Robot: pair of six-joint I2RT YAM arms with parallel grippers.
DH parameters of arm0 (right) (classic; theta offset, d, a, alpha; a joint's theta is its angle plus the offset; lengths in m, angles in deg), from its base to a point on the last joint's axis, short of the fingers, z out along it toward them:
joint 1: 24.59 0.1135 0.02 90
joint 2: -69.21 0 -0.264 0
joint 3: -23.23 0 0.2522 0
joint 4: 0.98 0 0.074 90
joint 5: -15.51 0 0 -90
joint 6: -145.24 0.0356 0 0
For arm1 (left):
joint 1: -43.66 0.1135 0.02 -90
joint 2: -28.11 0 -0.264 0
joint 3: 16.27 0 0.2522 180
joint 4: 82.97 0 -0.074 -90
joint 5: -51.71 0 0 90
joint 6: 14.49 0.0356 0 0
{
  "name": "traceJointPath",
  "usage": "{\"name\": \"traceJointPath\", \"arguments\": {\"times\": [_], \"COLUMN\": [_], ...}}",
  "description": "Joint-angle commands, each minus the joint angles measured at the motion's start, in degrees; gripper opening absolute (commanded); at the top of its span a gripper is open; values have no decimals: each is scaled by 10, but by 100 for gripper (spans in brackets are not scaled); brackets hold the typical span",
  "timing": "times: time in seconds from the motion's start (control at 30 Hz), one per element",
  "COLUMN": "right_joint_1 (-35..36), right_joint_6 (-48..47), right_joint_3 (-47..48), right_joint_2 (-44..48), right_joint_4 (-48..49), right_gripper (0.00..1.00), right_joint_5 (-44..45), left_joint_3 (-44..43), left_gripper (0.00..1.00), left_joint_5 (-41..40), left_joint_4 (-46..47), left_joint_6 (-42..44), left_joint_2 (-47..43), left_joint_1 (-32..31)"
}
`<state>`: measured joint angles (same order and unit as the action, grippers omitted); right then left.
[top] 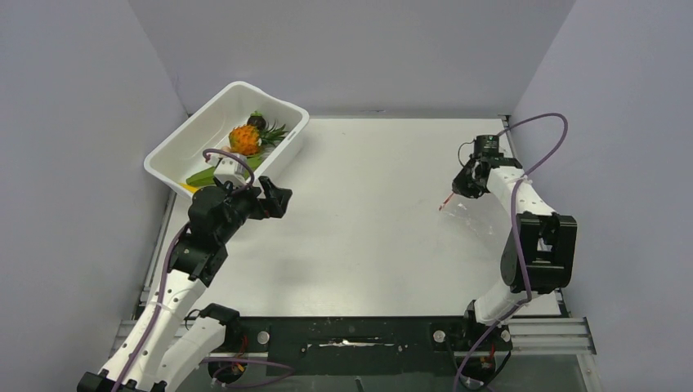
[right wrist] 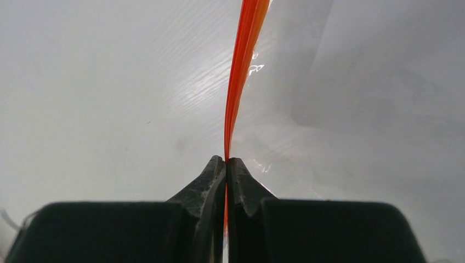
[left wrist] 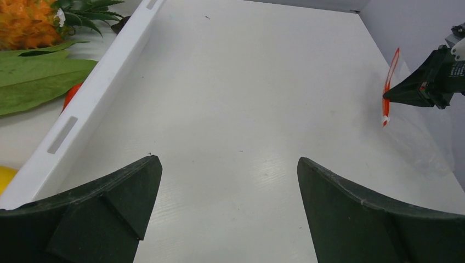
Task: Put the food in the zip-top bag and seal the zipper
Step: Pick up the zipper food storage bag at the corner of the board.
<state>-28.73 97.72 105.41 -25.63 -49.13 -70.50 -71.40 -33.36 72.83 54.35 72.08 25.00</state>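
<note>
Right wrist: right end effector (right wrist: 226, 162) clamps zipper (right wrist: 245, 60); left end effector (left wrist: 227, 160) apart; bag (right wrist: 285, 137) faint.

Pineapple (left wrist: 24, 22), banana (left wrist: 4, 176) partly out of frame

The orange pineapple (top: 243, 139) with its green crown lies in the white tub (left wrist: 88, 109) beside flat green leafy pieces (left wrist: 33, 82), a red chili (left wrist: 71, 97) and a yellow banana (left wrist: 5, 178). Well apart, the clear zip-top bag (left wrist: 425, 148) slumps on the tabletop (top: 368, 204). Its red zipper (right wrist: 244, 71) is raised, pinched in the right end effector (right wrist: 226, 161).
</note>
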Motion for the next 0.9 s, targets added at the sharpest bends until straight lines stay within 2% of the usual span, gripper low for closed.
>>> {"name": "traceJointPath", "arguments": {"times": [0.0, 0.27, 0.47, 0.67, 0.87], "right_joint_1": [31, 125, 210, 300, 377], "right_joint_6": [-90, -155, -172, -176, -183], "right_joint_3": [-4, -35, -58, -105, -128], "right_joint_2": [52, 148, 199, 222, 234], "right_joint_4": [66, 123, 174, 259, 326], "right_gripper": [0, 0, 0, 0, 0], "right_joint_5": [-95, -194, -256, -278, -275], "left_joint_3": [-26, -58, -40, -20, -17], "left_gripper": [97, 97, 97, 97, 91], "left_joint_5": [23, 114, 189, 217, 228], "left_joint_4": [22, 21, 84, 146, 164], "left_joint_6": [-40, -104, -159, -214, -240], "left_joint_2": [-2, 56, 94, 111, 128], "left_joint_1": [0, 0, -2, -4, -4]}}
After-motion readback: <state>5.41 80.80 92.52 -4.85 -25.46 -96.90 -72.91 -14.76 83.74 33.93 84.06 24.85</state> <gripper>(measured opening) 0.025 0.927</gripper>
